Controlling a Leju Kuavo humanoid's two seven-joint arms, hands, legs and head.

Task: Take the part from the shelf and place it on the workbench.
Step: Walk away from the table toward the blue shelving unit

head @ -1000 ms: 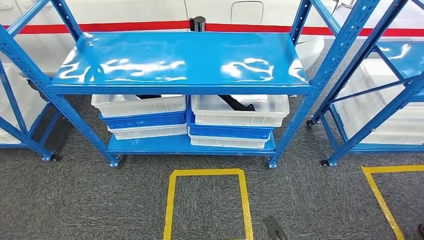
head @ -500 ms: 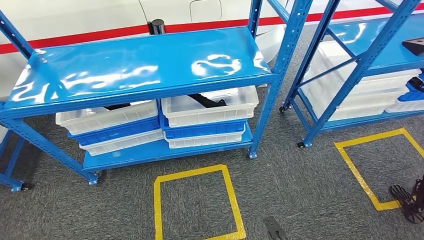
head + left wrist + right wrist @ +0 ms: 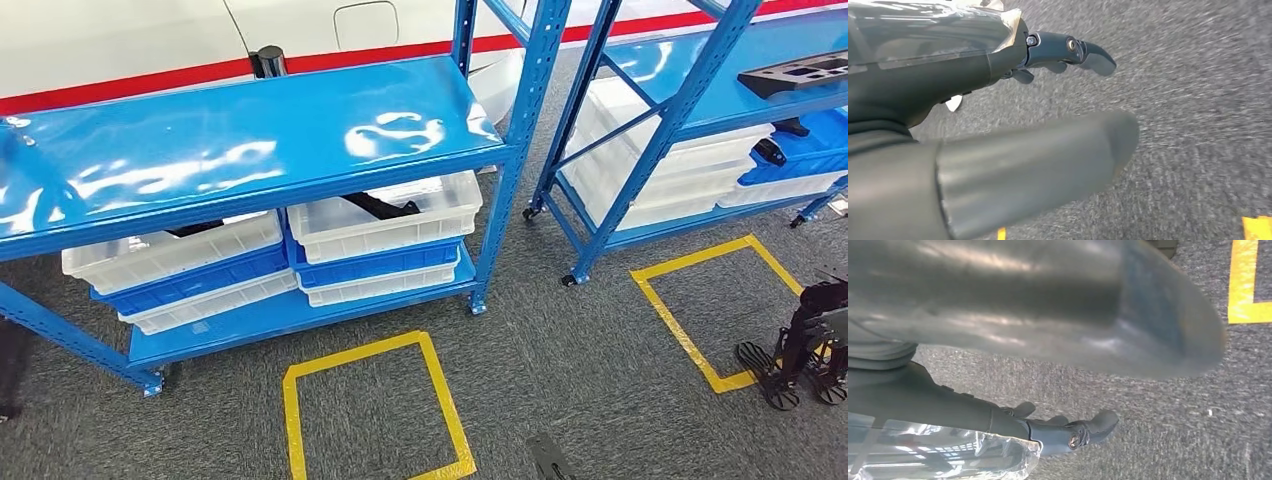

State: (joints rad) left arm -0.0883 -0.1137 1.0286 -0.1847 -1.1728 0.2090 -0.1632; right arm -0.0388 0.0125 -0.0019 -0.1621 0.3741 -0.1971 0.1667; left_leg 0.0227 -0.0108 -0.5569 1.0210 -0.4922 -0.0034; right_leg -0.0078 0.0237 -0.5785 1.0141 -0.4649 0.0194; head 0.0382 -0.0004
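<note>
Black part point(image 3: 378, 206) sits in the upper white bin point(image 3: 385, 215) on the near shelf point(image 3: 240, 140), mostly hidden under the shelf top. Another dark part point(image 3: 800, 72) on the right shelf point(image 3: 680, 60) is cut off at the frame edge. My left robot hand point(image 3: 998, 115) and right robot hand point(image 3: 1038, 355) hang over grey carpet point(image 3: 580, 380), fingers spread, holding nothing. Yellow floor square point(image 3: 370, 410) lies in front.

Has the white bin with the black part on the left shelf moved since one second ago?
No. The white bin keeps its place beside the shelf post; the camera turned, not the bin.
</note>
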